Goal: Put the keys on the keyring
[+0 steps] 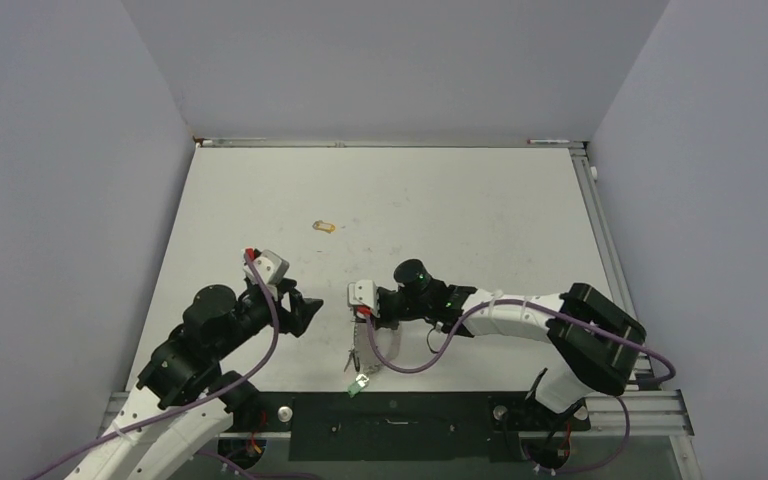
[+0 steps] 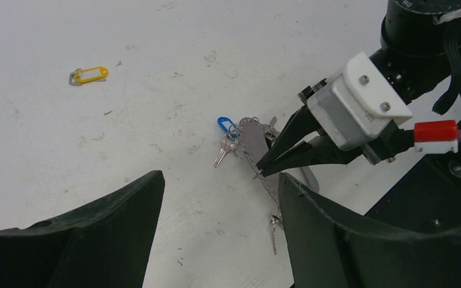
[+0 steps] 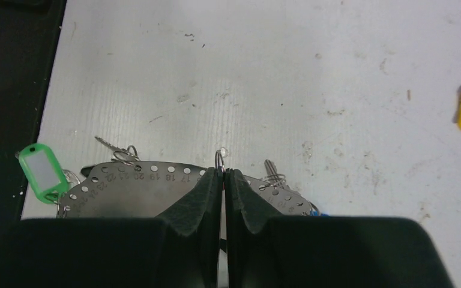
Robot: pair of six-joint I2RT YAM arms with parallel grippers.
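A flat silvery plate [image 3: 132,192] with numbered holes lies near the table's front edge; it also shows in the top view [image 1: 358,350]. Small wire rings hang in its holes, carrying keys [image 2: 222,153], a blue tag [image 2: 224,125] and a green tag [image 3: 39,171]. My right gripper [image 3: 224,173] is shut at the plate's rim, with a small silvery keyring [image 3: 219,159] poking out between its tips. A yellow tag [image 2: 90,74] lies alone farther back. My left gripper [image 2: 219,180] is open and empty, just left of the plate.
The black base rail [image 1: 390,420] runs along the table's near edge, right beside the green tag [image 1: 360,383]. Grey walls close in the table on three sides. The yellow tag [image 1: 324,227] is the only loose item on the far half.
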